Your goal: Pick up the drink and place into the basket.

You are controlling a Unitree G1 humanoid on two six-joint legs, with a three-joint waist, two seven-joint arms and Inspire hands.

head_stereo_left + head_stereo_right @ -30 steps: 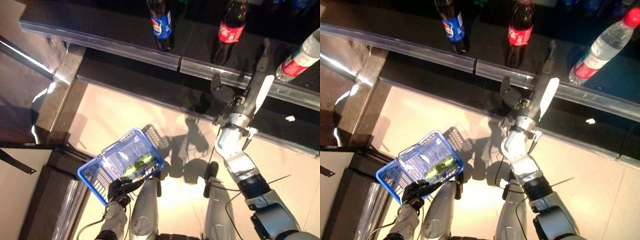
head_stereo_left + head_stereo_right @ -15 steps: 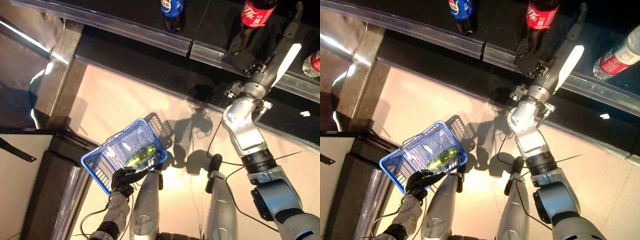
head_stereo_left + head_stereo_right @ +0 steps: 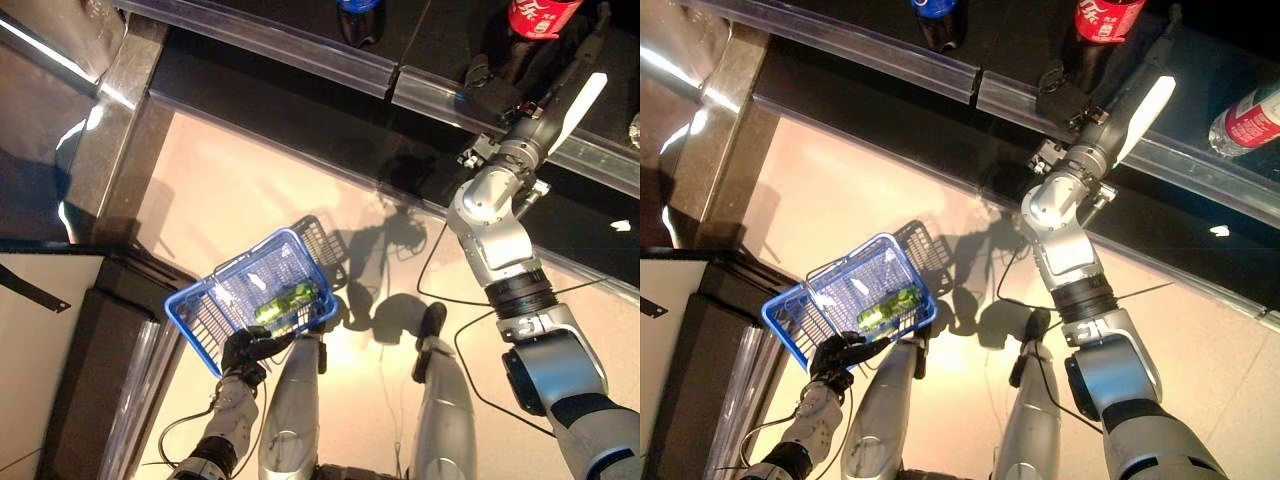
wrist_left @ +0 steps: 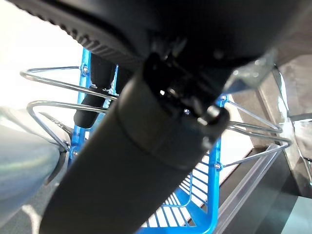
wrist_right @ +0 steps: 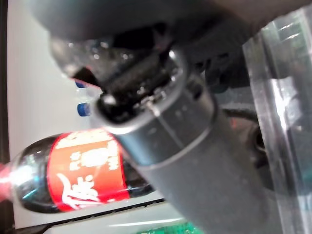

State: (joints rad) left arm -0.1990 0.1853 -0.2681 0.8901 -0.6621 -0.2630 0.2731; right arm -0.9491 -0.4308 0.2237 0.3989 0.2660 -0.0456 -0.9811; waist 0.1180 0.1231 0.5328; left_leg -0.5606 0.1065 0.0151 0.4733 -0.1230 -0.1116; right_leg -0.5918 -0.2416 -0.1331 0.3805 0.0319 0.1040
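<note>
- The left robot hand [image 3: 245, 350] is curled round the wire handle of the blue basket [image 3: 205, 310]; a green bottle [image 3: 285, 302] lies inside, just past its fingers.
- The right robot hand [image 3: 490, 98] reaches onto the shelf [image 3: 300, 50] beside the red-labelled cola [image 5: 73, 178]. Its fingers are open, though the wrist view is mostly blocked.
- The cola and the blue-labelled bottle [image 3: 937, 15] are cut off at the top edge.

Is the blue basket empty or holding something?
Holding something: a green bottle lies on its side inside the blue basket, carried by the left hand.
</note>
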